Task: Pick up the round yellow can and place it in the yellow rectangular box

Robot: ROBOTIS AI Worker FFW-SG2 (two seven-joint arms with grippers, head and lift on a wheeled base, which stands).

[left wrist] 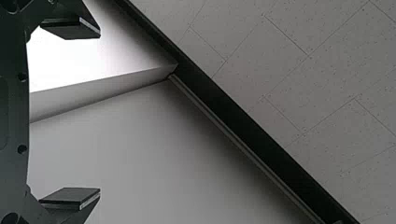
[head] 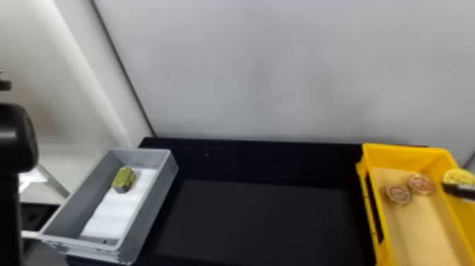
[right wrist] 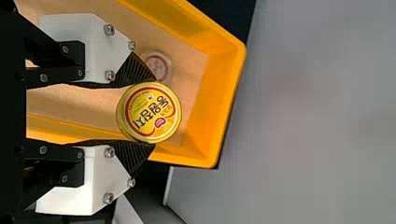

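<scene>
Pale grey wall rises behind the black table I'm working over. On the right stands the yellow box, its floor tan, with two reddish-brown discs lying near each other in its far part. My right gripper is at the right edge of the head view, by the box's right side, and it has the yellow can grasped between its two fingertips. From the right wrist view I see the can held up over the box, clear of its floor, the printed lid facing the camera, one fingertip touching each side.

Over on the left sits the grey box, with a white sheet along its bottom and a small yellow-green block in its far part. My left arm is parked at the left edge; in its wrist view the left gripper is released, fingers wide apart and nothing between them.
</scene>
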